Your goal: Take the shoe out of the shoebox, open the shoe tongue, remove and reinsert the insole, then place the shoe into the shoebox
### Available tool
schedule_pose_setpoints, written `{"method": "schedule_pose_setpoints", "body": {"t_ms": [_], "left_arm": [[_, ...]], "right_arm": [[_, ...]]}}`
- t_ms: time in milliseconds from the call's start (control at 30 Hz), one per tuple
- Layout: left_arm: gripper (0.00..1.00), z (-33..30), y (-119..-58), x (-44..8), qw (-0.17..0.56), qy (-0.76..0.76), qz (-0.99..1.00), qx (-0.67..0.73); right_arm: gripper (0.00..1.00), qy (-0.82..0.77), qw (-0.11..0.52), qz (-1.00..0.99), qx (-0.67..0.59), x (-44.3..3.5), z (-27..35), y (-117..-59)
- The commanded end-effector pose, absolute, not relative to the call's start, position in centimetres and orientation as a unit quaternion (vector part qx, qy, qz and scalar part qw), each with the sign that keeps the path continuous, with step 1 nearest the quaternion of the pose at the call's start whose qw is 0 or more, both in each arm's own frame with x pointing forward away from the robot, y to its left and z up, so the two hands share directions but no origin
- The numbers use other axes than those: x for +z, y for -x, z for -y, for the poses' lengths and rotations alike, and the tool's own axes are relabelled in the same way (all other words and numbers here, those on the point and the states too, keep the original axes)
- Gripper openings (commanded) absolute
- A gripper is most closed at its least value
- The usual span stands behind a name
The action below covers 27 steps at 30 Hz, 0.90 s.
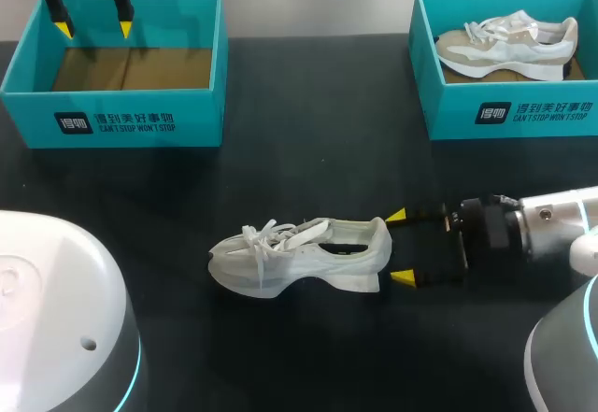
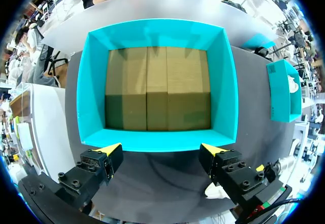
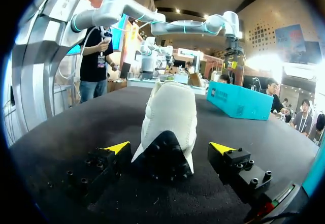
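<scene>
Head view
Table (image 1: 280, 169): black, carrying two teal boxes at its far edge.
White shoe (image 1: 299, 255): out of the box, on its sole near the table's middle; toe at 9 o'clock, heel at 3 o'clock.
Right gripper (image 1: 400, 247): entering from 3 o'clock, level with the table; fingers spread wide, one yellow tip on each side of the heel.
Left shoebox (image 1: 112, 122): at 11 o'clock, cardboard floor showing.
Left gripper (image 1: 93, 28): above the left shoebox's far wall, pointing down, fingers apart, nothing held.
Right shoebox (image 1: 509, 113): at 1 o'clock, holding a second shoe (image 1: 509, 46), beige and white.

Left wrist view
Left shoebox (image 2: 157, 33): directly under and ahead of the left gripper (image 2: 161, 150), brown floor bare.
Fingers (image 2: 109, 149): wide apart, tips over the box's near wall.
Right shoebox (image 2: 279, 92): off to one side, well apart.

Right wrist view
White shoe (image 3: 170, 117): heel between the fingers of the right gripper (image 3: 172, 148), toe pointing away at 12 o'clock.
Fingers (image 3: 118, 147): spread, a gap visible on each side of the heel; not clamped.
Left shoebox (image 3: 238, 102): beyond the shoe, at about 1 o'clock from it.
</scene>
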<state>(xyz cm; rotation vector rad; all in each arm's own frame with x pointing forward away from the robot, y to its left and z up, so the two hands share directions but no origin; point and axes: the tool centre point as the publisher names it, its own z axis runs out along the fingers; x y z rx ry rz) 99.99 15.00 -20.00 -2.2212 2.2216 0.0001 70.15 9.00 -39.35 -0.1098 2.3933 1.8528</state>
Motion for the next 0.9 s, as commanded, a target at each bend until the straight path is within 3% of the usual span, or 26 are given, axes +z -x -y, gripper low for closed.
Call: {"method": "schedule_pose_setpoints", "body": {"t_ms": [33, 900], "left_arm": [[1.0, -15.0, -100.0, -20.0, 0.0, 0.707, -0.707, 0.0], [1.0, -15.0, -100.0, -20.0, 0.0, 0.707, -0.707, 0.0]], "right_arm": [[1.0, 0.04, 0.046, -0.781, 0.622, -40.3, -10.0, -70.6], [1.0, 0.027, 0.005, -0.781, 0.624, -40.7, -13.5, -70.4]]}}
